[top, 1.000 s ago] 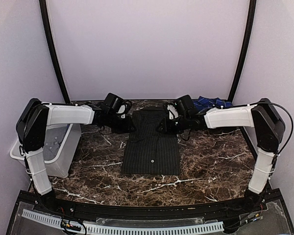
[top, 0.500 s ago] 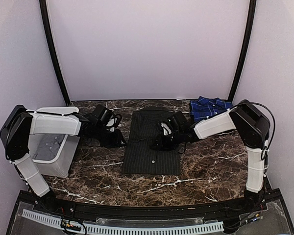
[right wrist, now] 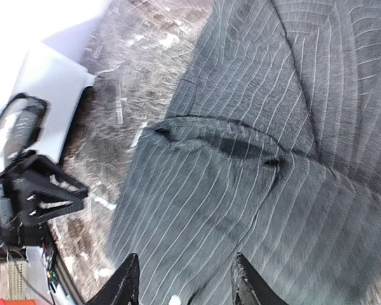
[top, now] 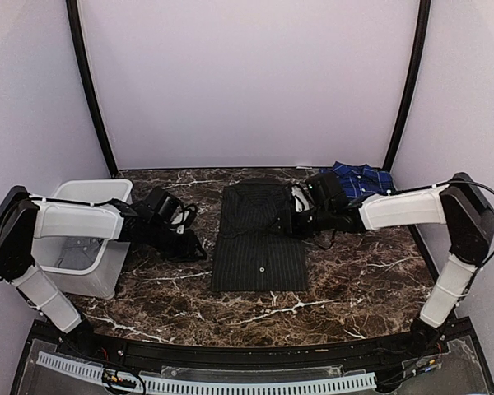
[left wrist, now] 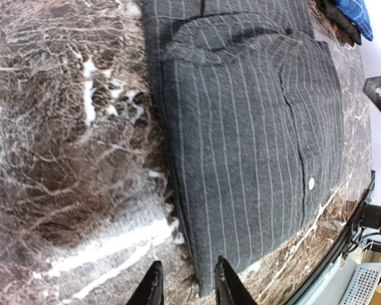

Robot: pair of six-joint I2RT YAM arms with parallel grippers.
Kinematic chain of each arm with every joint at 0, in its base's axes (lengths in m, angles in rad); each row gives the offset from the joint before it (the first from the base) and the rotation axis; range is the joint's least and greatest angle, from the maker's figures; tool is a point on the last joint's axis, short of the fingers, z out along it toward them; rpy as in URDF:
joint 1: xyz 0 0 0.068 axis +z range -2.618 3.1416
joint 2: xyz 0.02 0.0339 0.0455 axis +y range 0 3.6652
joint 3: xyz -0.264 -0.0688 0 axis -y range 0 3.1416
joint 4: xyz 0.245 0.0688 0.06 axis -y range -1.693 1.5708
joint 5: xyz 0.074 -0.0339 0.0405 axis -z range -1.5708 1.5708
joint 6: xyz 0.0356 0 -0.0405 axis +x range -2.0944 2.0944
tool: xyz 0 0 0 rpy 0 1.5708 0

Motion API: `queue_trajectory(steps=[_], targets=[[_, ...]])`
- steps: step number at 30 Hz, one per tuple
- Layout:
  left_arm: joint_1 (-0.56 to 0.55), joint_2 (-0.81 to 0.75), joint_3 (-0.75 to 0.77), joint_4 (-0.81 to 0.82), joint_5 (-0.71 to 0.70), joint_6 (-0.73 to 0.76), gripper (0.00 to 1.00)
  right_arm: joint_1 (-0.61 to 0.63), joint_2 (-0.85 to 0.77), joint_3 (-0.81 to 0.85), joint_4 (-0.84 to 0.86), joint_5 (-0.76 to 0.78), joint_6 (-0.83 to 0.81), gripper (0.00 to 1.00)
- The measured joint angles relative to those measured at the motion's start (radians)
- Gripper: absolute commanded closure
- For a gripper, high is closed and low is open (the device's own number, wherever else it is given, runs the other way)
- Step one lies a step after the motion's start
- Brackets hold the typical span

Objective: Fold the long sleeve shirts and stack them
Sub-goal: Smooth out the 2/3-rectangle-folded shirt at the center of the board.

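The black pinstripe long sleeve shirt (top: 259, 239) lies folded into a long rectangle at the middle of the table, a pale button near its front end. The blue plaid long sleeve shirt (top: 358, 179) sits folded at the back right corner. My left gripper (top: 191, 240) hovers low just left of the black shirt. In the left wrist view its jaws (left wrist: 187, 289) stand apart over the shirt's (left wrist: 241, 127) corner edge, gripping nothing. My right gripper (top: 290, 216) is above the shirt's far right part. Its jaws (right wrist: 185, 283) are wide open over the striped cloth (right wrist: 241, 190).
A white plastic bin (top: 82, 239) stands at the table's left edge, close behind the left arm. The dark marble table (top: 354, 271) ends at a black rail in front. Black frame posts (top: 405, 90) rise at both back corners.
The right gripper dipped onto the black shirt's middle, then drew back to the far right and opened wider. The left arm pulled back to the left and lower. The black shirt lies flat.
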Motion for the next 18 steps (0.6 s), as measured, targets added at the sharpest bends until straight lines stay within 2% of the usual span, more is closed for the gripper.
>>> queue_trajectory(steps=[7,15,18], targets=[[-0.059,-0.049,-0.061,0.035,0.023,-0.017,0.73,0.003,-0.242,-0.221,-0.003,0.024,0.008,0.55],[-0.119,-0.049,-0.125,0.064,0.032,-0.065,0.73,0.05,-0.378,-0.441,-0.078,0.027,0.067,0.62],[-0.126,-0.051,-0.143,0.071,0.03,-0.081,0.74,0.056,-0.388,-0.472,-0.089,0.031,0.079,0.69]])
